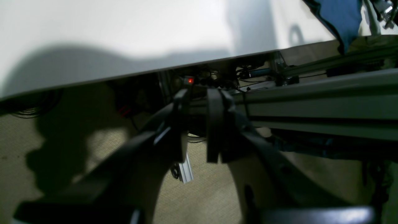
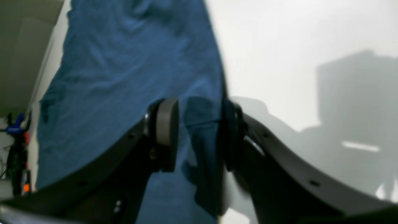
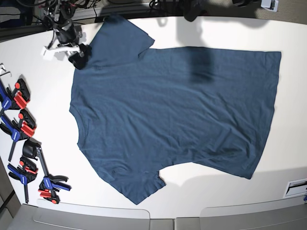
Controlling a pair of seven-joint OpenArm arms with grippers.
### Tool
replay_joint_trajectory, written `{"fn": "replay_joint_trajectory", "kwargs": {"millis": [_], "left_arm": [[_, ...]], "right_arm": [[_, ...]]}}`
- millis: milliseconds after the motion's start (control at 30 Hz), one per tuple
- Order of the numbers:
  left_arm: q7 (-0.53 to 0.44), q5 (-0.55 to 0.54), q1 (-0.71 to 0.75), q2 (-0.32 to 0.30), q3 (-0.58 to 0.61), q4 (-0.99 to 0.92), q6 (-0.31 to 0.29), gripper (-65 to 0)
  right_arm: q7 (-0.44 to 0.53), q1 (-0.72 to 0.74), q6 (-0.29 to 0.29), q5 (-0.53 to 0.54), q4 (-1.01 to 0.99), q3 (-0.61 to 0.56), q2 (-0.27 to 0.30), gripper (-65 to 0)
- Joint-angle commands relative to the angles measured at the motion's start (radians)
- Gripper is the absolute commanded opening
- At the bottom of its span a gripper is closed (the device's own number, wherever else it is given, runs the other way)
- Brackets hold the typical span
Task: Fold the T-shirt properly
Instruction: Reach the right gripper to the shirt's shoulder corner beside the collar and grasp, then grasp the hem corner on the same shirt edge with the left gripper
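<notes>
White surface [image 3: 288, 143], navy knit T-shirt [image 3: 172, 115] spread flat, unfolded; my right pincer [image 2: 199, 133] and left pincer [image 1: 199, 124] both released. Next: grab the hem.

No text, brand, number or sign can be read anywhere. A small white label [image 3: 296, 187] lies on the table [image 3: 43, 120] just off the T-shirt's [image 3: 177, 115] hem corner, and its dark marks are too small to make out.
</notes>
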Motion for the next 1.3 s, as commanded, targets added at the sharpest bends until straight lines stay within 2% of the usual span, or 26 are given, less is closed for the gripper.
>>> {"fn": "replay_joint_trajectory", "kwargs": {"millis": [0, 167, 233, 267, 300, 367, 633, 767, 900, 1100, 1267], "left_arm": [[-0.020, -0.013, 0.017, -0.005, -0.006, 0.011, -0.008, -56.0], [-0.021, -0.014, 0.014, -0.005, -0.006, 0.011, -0.008, -55.8], [-0.023, -0.013, 0.008, -0.005, -0.006, 0.011, -0.008, -53.5], [-0.024, -0.013, 0.005, -0.005, -0.006, 0.011, -0.008, -51.4], [-0.024, -0.014, 0.002, -0.005, -0.006, 0.011, -0.008, -49.3], [-0.024, -0.013, -0.013, -0.006, -0.006, 0.011, -0.008, -46.2], [0.001, -0.003, -0.075, -0.006, -0.006, 0.011, -0.008, -45.4], [0.101, 0.013, -0.137, -0.006, -0.031, 0.011, -0.007, -45.4], [0.189, 0.011, -0.220, -0.007, -0.115, 0.011, -0.006, -45.4], [0.223, -0.069, -0.324, -0.085, -0.272, -0.003, 0.119, -45.4], [0.241, -0.087, -0.412, -0.163, -0.319, -0.134, 0.159, -45.4]], "right_arm": [[0.001, -0.003, 0.010, 0.003, 0.009, -0.003, 0.002, -43.1], [0.014, -0.003, 0.057, 0.006, 0.009, -0.004, -0.007, -43.1], [0.013, -0.003, 0.068, 0.006, 0.009, -0.004, -0.008, -43.4], [0.013, -0.003, 0.069, 0.006, 0.009, -0.004, -0.008, -45.7], [0.012, -0.003, 0.068, 0.005, 0.009, -0.004, -0.008, -50.9], [0.005, -0.003, 0.068, -0.017, 0.009, -0.004, -0.008, -64.8], [0.001, -0.003, 0.069, -0.024, 0.009, -0.004, -0.008, -65.0], [0.001, -0.003, 0.068, -0.024, 0.009, -0.004, -0.008, -65.0], [0.001, -0.003, 0.068, -0.024, 0.009, -0.004, -0.008, -65.0], [0.001, -0.003, 0.069, -0.024, 0.009, -0.004, -0.008, -65.0], [0.001, -0.003, 0.069, -0.023, 0.009, -0.004, -0.008, -65.0]]}}
